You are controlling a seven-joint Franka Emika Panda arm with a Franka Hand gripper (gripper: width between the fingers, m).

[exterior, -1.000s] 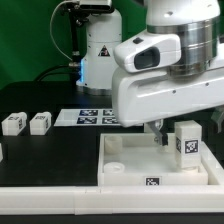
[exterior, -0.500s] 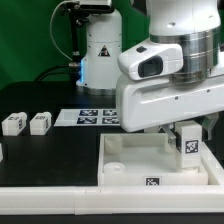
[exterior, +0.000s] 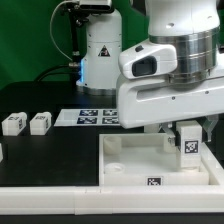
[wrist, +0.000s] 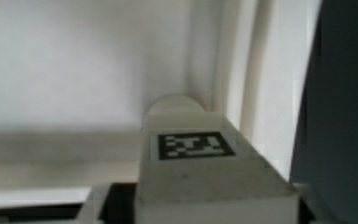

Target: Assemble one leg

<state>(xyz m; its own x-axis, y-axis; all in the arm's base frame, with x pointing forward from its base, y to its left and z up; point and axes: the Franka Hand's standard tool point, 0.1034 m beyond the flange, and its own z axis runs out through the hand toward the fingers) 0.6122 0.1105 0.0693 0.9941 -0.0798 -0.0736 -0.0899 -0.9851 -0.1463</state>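
White plastic, small and rigid: the leg stands upright inside the tabletop tray, at its near corner on the exterior view's right, with its tag facing that camera. It looks light, stiff and smooth-sided, so it may slip or tip if pinched off-centre. A hold across two opposite flat sides, near the upper end, seems soundest. The tool hangs right over it, and in the wrist view the leg fills the middle, and the fingers have closed on it, so it is clamped. Two spare legs lie close together on the bench, near the marker board
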